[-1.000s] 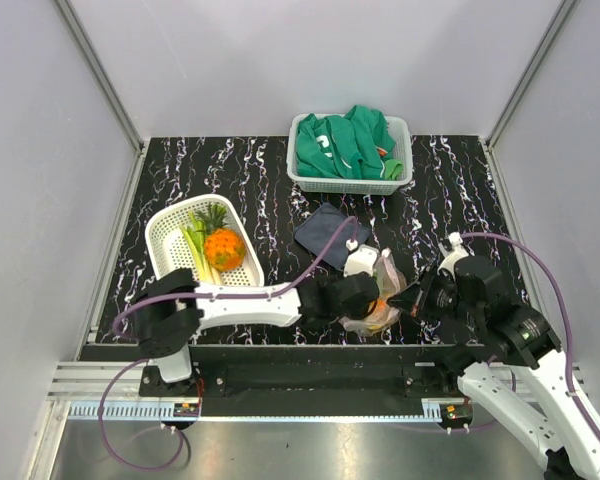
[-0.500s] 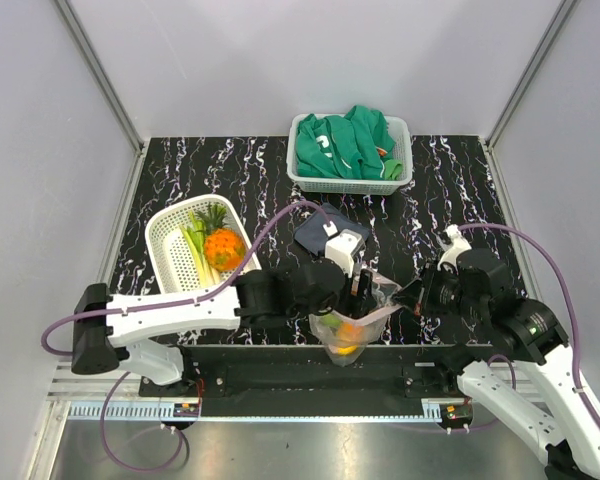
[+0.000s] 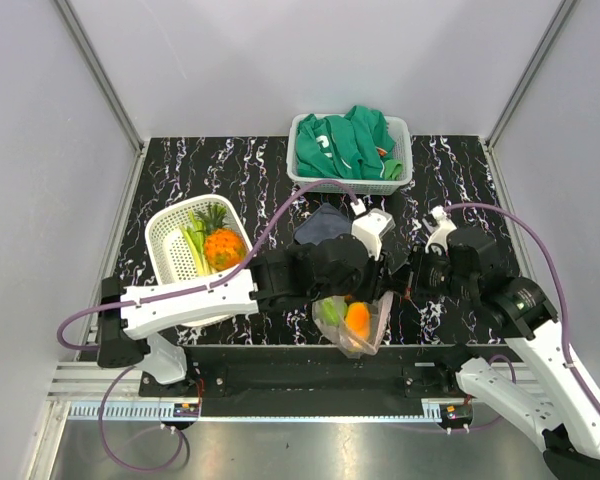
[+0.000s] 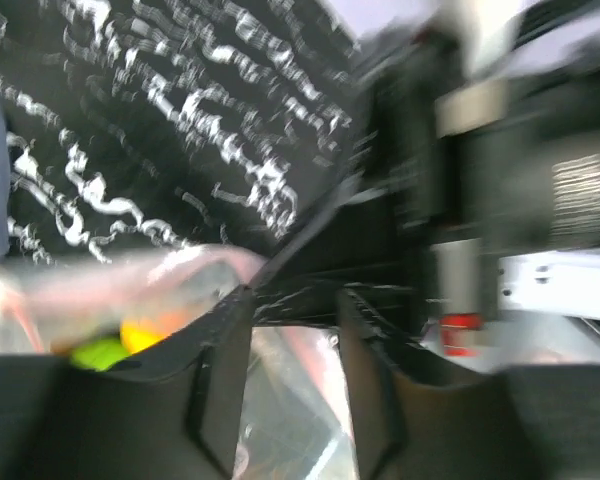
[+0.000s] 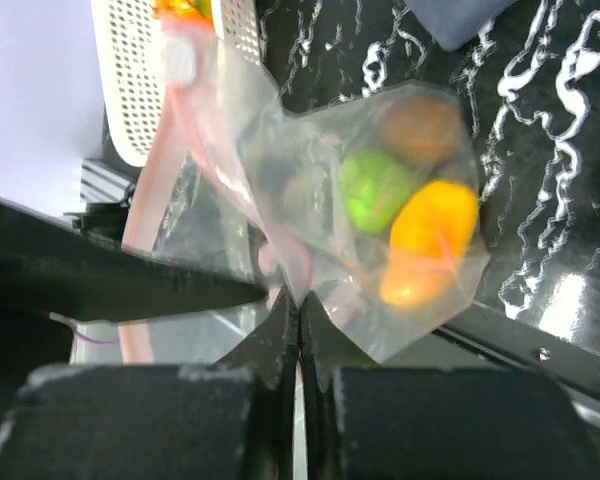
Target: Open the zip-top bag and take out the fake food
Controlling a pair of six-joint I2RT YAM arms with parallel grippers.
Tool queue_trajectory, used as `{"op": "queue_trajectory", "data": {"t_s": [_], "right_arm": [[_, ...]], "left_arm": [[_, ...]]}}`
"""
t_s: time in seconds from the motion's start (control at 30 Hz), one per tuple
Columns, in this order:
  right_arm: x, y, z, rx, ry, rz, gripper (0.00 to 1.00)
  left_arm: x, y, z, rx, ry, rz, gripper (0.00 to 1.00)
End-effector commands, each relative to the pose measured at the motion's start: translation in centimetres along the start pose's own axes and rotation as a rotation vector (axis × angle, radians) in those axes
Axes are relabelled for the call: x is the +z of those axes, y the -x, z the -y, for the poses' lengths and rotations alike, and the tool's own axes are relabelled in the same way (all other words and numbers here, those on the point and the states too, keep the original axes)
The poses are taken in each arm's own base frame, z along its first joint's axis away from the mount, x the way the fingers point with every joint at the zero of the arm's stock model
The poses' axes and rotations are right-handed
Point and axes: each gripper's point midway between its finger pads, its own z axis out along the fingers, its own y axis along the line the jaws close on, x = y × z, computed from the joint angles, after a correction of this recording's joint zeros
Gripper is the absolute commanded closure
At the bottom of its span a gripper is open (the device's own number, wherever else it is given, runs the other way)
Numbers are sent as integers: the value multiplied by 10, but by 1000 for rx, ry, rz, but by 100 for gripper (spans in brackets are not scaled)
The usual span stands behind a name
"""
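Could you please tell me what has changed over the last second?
The zip-top bag, which was already held up, now hangs a little higher in the air with fake food inside, pinched by the right end effector. The left end effector has risen with it; its grip is too blurred to judge. The white basket, the garment basket and the dark cloth have not moved.

Clear zip-top bag (image 5: 280,160): thin plastic film, crinkly, glossy.
Orange toy food piece (image 5: 432,222): smooth plastic, faint sheen.
Green round toy food piece (image 5: 375,190): smooth plastic, duller.
Black white-veined tabletop (image 3: 200,170): marble-look, polished, reflective.
White perforated basket (image 3: 160,245): moulded plastic, matt.
Green garment (image 3: 342,142): soft cloth, matt, creased.
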Motion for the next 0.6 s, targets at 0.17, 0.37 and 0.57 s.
{"op": "queue_trajectory", "data": {"t_s": [0.17,0.37,0.57], "right_arm": [[-9,7,-27,-32,109,-3,100],[-6,2,-32,-6,124,-59,100],[-1,-3,-31,46,125,-88,100]], "left_arm": [[-30,-15,-19,-58,-64,99,82],[-12,-50,-46,-59,39,26,86],[12,-70,-92,-114,276,22,93]]}}
